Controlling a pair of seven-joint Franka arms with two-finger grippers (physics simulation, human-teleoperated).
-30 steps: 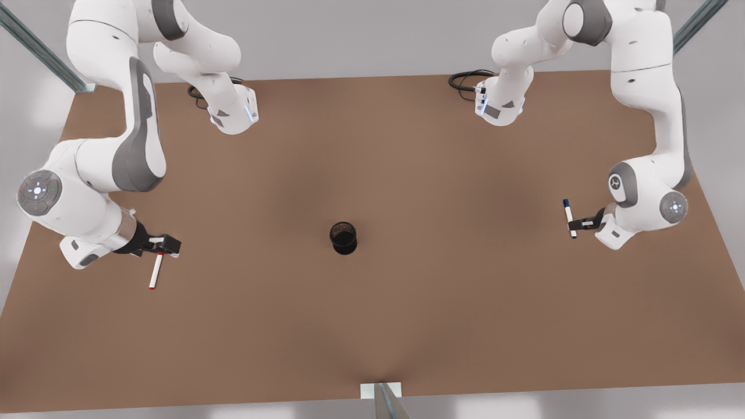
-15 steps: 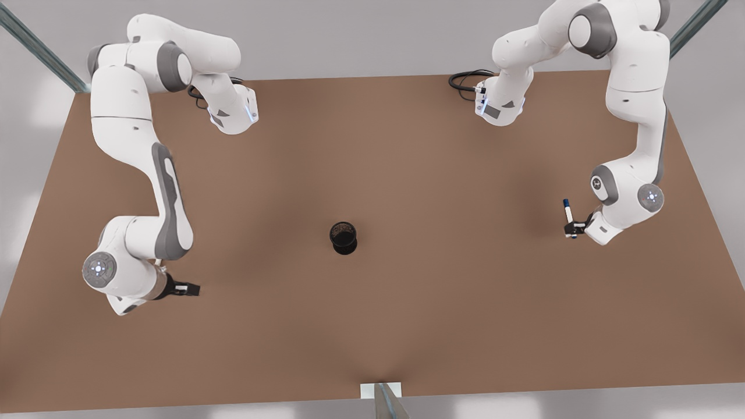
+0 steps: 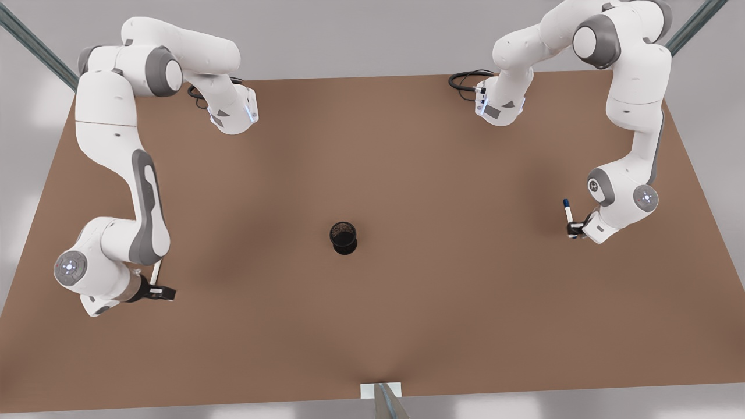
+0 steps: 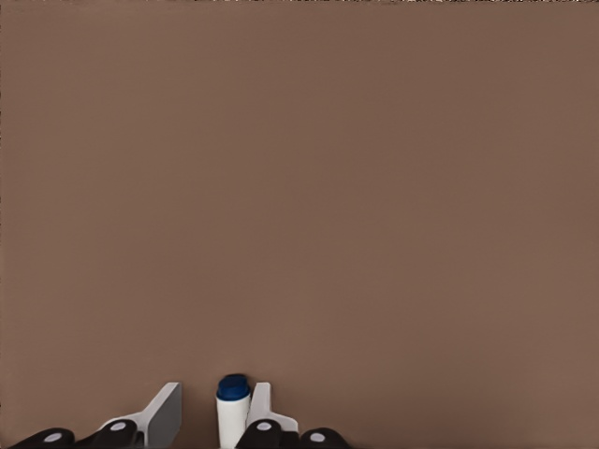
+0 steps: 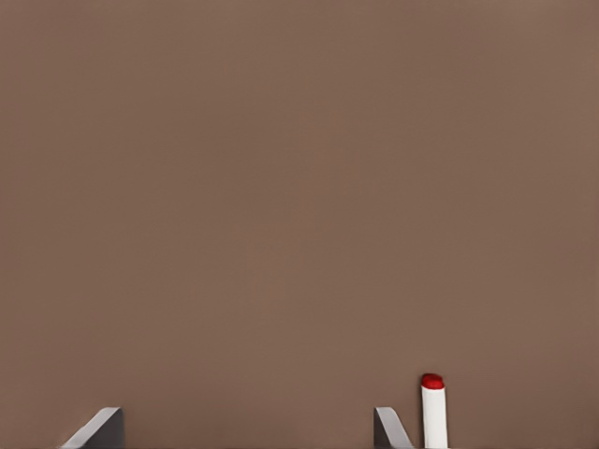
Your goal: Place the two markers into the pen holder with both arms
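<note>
Left jaws: in the left wrist view we see the left gripper [image 4: 213,416] parted, with the blue-capped marker [image 4: 232,412] standing between the two fingers, against one and clear of the other; no squeeze is visible
Right jaws: in the right wrist view we see the right gripper [image 5: 248,428] spread wide, and the red-capped marker [image 5: 433,412] sits outside the gap, just beside the outer face of one finger [image 5: 390,428]
Left gripper, place: at the front view's right [image 3: 575,231], low over the table [image 3: 407,302], around the lower end of the blue-capped marker [image 3: 568,216]
Right gripper, place: at the front view's left [image 3: 165,293], near the table's edge
Blue-capped marker: we see it lying on the table with its blue cap pointing away from the gripper
Red-capped marker: in the front view we make out a thin white sliver [image 3: 156,272] beside the forearm, just above the gripper; its red cap is hidden there
Pen holder: black mesh cup [image 3: 343,237] upright at the table's middle, well apart from both grippers and both markers; we cannot tell what is inside
</note>
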